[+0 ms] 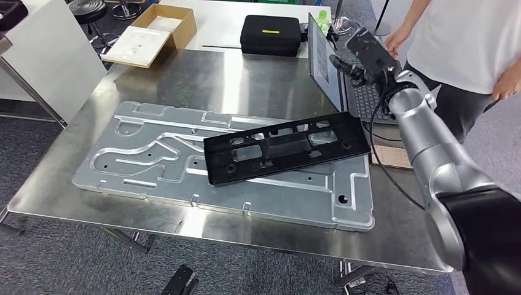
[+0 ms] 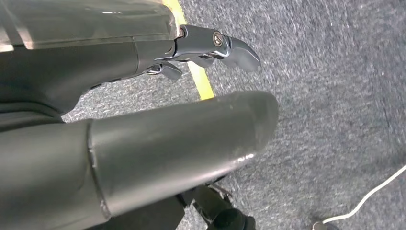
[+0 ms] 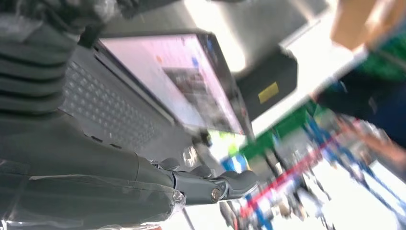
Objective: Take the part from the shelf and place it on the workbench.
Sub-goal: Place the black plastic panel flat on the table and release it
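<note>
Black part (image 1: 287, 147) is seen laid on the grey plate (image 1: 153, 166) on the desk (image 1: 258, 80): placement judged done. Right hand (image 1: 362, 55) raised, holding nothing; left hand (image 2: 210, 45) likewise free.

- A large machined aluminium plate (image 1: 153, 166) with grooves and cut-outs lies flat across the near half of the table.
- A black zipped case (image 1: 271, 34) with a yellow stripe sits at the far side, on a white surface.
- An open laptop (image 1: 325, 64) stands at the far right, its screen lit.
- An open cardboard box (image 1: 164, 23) with a white sheet lies far left.
- A person in a white shirt (image 1: 461, 37) stands at the far right.
- A black stool (image 1: 88, 9) stands far left on the grey carpet (image 2: 335, 72).
</note>
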Tool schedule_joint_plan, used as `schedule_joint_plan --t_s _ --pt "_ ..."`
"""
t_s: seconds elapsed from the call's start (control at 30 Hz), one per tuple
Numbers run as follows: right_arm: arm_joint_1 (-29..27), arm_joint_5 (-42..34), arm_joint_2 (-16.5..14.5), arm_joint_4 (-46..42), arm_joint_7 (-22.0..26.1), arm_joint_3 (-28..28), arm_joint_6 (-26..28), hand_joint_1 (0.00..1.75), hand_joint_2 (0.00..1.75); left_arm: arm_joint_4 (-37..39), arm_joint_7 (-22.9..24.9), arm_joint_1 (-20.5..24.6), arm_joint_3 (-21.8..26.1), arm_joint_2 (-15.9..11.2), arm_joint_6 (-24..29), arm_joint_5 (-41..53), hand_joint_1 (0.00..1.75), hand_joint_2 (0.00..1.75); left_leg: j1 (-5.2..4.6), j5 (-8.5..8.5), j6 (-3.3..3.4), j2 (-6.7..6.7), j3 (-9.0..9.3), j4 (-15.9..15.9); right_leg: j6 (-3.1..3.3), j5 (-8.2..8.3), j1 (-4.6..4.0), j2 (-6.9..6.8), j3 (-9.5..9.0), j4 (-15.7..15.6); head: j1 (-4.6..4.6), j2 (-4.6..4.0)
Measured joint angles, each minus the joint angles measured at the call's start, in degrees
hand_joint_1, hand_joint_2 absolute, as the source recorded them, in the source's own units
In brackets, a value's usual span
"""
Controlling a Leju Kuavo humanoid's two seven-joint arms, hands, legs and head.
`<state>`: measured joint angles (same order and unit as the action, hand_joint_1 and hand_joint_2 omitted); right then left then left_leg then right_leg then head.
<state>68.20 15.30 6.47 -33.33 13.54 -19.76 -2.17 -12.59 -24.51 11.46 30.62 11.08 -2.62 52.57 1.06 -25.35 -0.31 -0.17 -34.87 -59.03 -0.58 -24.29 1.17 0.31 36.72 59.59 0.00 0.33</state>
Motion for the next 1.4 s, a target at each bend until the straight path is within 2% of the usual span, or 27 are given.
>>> schedule_joint_plan --t_s 0.03,0.1,0.17,0.2,0.23,0.27,0.33,0.4,0.5,0.57,0.6,0.67,0.7,0.73,0.77,0.83,0.87,0.93,1.0,1.07,1.13,1.2,1.23,1.27,1.3,1.33,1.4 --pt "-1.1 -0.1 -0.3 -1.6 0.2 0.0 0.9 0.0 0.87 0.0 0.0 0.0 0.0 0.0 0.1 0.0 0.0 0.0 0.06 -0.82 -0.24 0.02 -0.4 -1.0 0.49 0.1 0.11 0.04 -0.09 -0.2 -0.02 0.0" --pt "-3.4 -0.2 -0.9 -4.6 1.6 0.2 3.3 0.0 0.0 0.0 0.0 0.0 0.0 0.0 0.4 -0.1 0.0 0.0 0.12 -3.92 -0.47 0.04 -2.76 -6.3 1.18 0.16 0.09 0.03 -0.22 -0.4 -0.07 0.0" --pt "-7.1 0.1 -1.4 -9.2 3.8 0.8 7.5 0.0 0.0 0.0 0.0 -0.2 0.0 0.0 0.7 -0.3 0.0 0.0 0.11 -7.13 -0.49 0.05 -6.33 -13.9 1.53 0.06 -0.28 -0.04 -0.28 -0.4 -0.09 0.0" --pt "-9.5 0.4 -1.7 -12.3 4.3 1.0 9.3 0.0 0.0 0.0 0.0 -0.4 0.0 0.0 0.8 -0.4 0.0 0.0 0.09 -7.56 -0.41 0.05 -7.36 -16.0 1.64 -0.01 -0.49 -0.07 -0.34 -0.4 -0.09 0.0" --pt "-12.0 0.8 -2.0 -15.4 4.5 1.1 10.6 0.0 0.0 0.0 0.0 -0.6 0.0 0.0 1.0 -0.5 0.0 0.0 0.04 -6.96 -0.24 0.05 -7.46 -16.2 1.73 -0.07 -0.69 -0.05 -0.42 -0.3 -0.09 0.0" --pt "-14.1 1.1 -2.3 -18.2 4.3 1.0 11.2 0.0 0.0 0.0 0.0 -0.7 0.0 0.0 1.0 -0.5 0.0 0.0 -0.07 -5.31 0.08 0.04 -6.38 -13.9 1.79 -0.13 -0.84 -0.01 -0.49 -0.3 -0.1 0.0" --pt "-16.9 1.4 -2.6 -22.6 4.0 1.0 11.7 0.0 0.0 0.0 0.0 -0.7 0.0 0.0 1.2 -0.7 0.0 0.0 -0.52 -1.59 1.08 0.01 -2.6 -6.0 1.76 -0.25 -1.09 0.07 -0.55 -0.1 -0.09 0.0" --pt "-18.2 1.4 -2.7 -25.4 3.8 1.0 11.9 0.0 0.0 0.0 0.0 -0.7 0.0 0.0 1.2 -0.8 0.0 0.0 -0.93 -0.08 1.66 0.04 -0.15 -0.9 1.45 -0.31 -1.21 0.05 -0.45 -0.1 -0.08 0.0" --pt "-19.3 1.7 -2.8 -28.0 3.8 1.0 12.4 0.0 0.0 0.0 0.0 -0.9 0.0 0.1 1.3 -0.8 0.0 0.0 -0.95 0.24 1.97 0.08 0.34 0.4 0.58 -0.28 -1.02 -0.04 -0.4 -0.1 -0.09 0.0" --pt "-20.3 3.8 -2.8 -29.9 5.3 1.0 14.4 0.0 0.0 0.0 0.0 -0.9 0.0 0.2 1.4 -0.9 0.0 0.0 -0.63 0.73 2.51 0.16 0.67 1.1 -0.03 -1.61 -0.97 -0.04 0.27 1.5 -0.05 0.0" --pt "-21.4 5.9 -3.0 -31.5 6.4 0.8 16.2 0.0 0.0 0.0 0.0 -0.8 0.1 0.2 1.5 -0.9 0.0 0.0 -0.53 0.89 2.7 0.2 0.8 1.4 -0.31 -3.18 -0.87 -0.05 1.39 4.1 -0.02 0.0" --pt "-25.0 11.3 -3.5 -35.7 7.6 -0.3 20.6 0.0 0.0 0.0 0.0 -0.9 0.1 0.3 1.6 -1.0 0.0 0.0 -0.52 0.92 2.92 0.01 0.84 1.5 -0.8 -6.66 -0.6 -0.04 4.76 11.2 -0.01 0.0" --pt "-27.2 14.4 -3.9 -38.1 7.8 -1.4 23.0 0.0 0.0 0.0 0.0 -1.0 0.1 0.3 1.7 -1.0 0.0 0.0 -0.51 0.88 2.89 -0.17 0.84 1.4 -0.99 -7.58 -0.4 -0.08 6.16 14.1 0.01 0.0" --pt "-29.3 17.3 -4.4 -40.3 7.6 -2.5 25.3 0.0 0.0 0.0 0.0 -1.1 0.1 0.3 1.7 -1.0 0.0 0.0 -0.48 0.82 2.81 -0.45 0.84 1.4 -1.15 -7.3 -0.19 -0.1 6.57 14.9 -0.02 0.0" --pt "-31.0 20.0 -4.8 -42.5 7.3 -3.6 27.6 0.0 0.0 0.0 0.1 -1.1 0.1 0.3 1.8 -0.9 0.0 0.0 -0.44 0.74 2.69 -0.76 0.84 1.3 -1.26 -6.06 0.01 -0.09 5.85 13.5 -0.01 0.0" --pt "-33.5 23.5 -5.4 -46.2 6.6 -5.3 31.1 0.0 0.0 0.0 0.3 -1.1 0.1 0.4 1.8 -0.7 0.0 0.0 -0.31 0.47 2.26 -1.52 0.81 0.9 -1.34 -2.68 0.46 0.88 2.01 6.3 -0.01 0.0" --pt "-34.5 24.4 -5.5 -47.8 6.2 -5.9 32.2 0.0 0.0 0.0 0.4 -1.1 0.1 0.5 1.8 -0.6 0.0 0.0 -0.31 0.31 1.94 -1.98 0.71 0.6 -1.24 -1.72 0.52 1.57 0.26 3.1 -0.02 0.0" --pt "-36.2 25.0 -5.6 -50.4 5.8 -6.8 33.4 0.0 0.0 0.0 0.6 -1.2 0.0 0.5 1.8 -0.2 0.0 0.0 -0.23 0.21 1.19 -2.84 0.5 0.4 -0.82 -1.54 0.35 2.35 -1.36 0.2 -0.02 0.0" --pt "-37.6 25.2 -5.7 -52.2 5.6 -7.4 33.9 0.0 0.0 0.0 0.7 -1.6 0.0 0.4 1.8 0.0 0.0 0.0 -0.09 0.28 0.41 -3.49 0.37 0.6 -0.09 -1.4 0.16 1.54 -1.58 -0.1 -0.01 0.0" --pt "-38.5 25.5 -5.8 -53.6 5.6 -8.0 34.2 0.0 0.0 0.0 0.8 -2.0 -0.1 0.3 1.7 0.2 0.0 0.0 -0.04 -0.69 -0.13 -2.67 -0.2 -0.6 0.77 -1.09 0.34 0.69 -1.92 -0.7 -0.06 0.0" --pt "-39.2 25.8 -5.8 -54.4 5.6 -8.5 34.5 0.0 0.0 0.0 0.9 -2.1 -0.1 0.2 1.7 0.2 0.0 0.0 0.02 -3.52 -0.38 -1.17 -2.38 -5.4 1.4 -1.0 0.31 -0.27 -2.14 -1.1 -0.12 0.0" --pt "-40.0 26.0 -5.8 -54.6 5.7 -8.7 34.7 0.0 0.0 0.0 1.1 -2.2 -0.1 0.1 1.7 0.0 0.0 0.0 0.1 -6.69 -0.57 -0.67 -5.74 -12.4 1.66 -1.08 0.1 -1.35 -2.12 -1.0 -0.14 0.0" --pt "-40.3 26.2 -5.8 -54.6 5.7 -8.8 34.7 0.0 0.0 0.0 1.4 -2.2 -0.1 0.1 1.8 -0.3 0.0 0.0 0.12 -7.39 -0.67 -0.57 -6.91 -14.8 1.68 -1.13 0.02 -1.93 -2.09 -1.0 -0.14 0.0" --pt "-40.4 26.5 -5.8 -54.6 5.7 -9.0 34.7 0.0 0.0 0.0 1.8 -2.3 0.0 0.1 1.9 -0.7 0.0 0.0 0.12 -6.88 -0.72 -0.45 -6.95 -15.0 1.66 -1.19 -0.01 -2.48 -2.06 -0.9 -0.15 0.0" --pt "-40.5 26.8 -5.9 -54.6 5.6 -9.3 34.6 0.0 0.0 0.0 2.2 -2.4 0.0 0.1 2.1 -1.3 0.0 0.0 0.12 -5.53 -0.73 -0.23 -6.02 -13.3 1.58 -1.27 -0.01 -3.0 -2.06 -0.8 -0.15 0.0" --pt "-40.4 27.2 -5.9 -54.6 5.6 -9.5 34.6 0.0 0.0 0.0 2.5 -2.4 0.2 0.1 2.2 -1.8 0.0 0.0 0.12 -3.59 -0.68 0.33 -4.14 -9.8 1.43 -1.39 0.01 -3.48 -2.07 -0.7 -0.15 0.0" --pt "-40.1 27.9 -6.2 -54.6 5.6 -10.1 34.3 0.0 0.0 0.0 2.6 -2.3 0.6 0.2 2.4 -2.8 0.0 0.0 -0.15 -1.14 -0.3 2.29 -0.6 -2.9 0.93 -1.71 -0.17 -4.28 -2.07 -0.2 -0.14 0.0"
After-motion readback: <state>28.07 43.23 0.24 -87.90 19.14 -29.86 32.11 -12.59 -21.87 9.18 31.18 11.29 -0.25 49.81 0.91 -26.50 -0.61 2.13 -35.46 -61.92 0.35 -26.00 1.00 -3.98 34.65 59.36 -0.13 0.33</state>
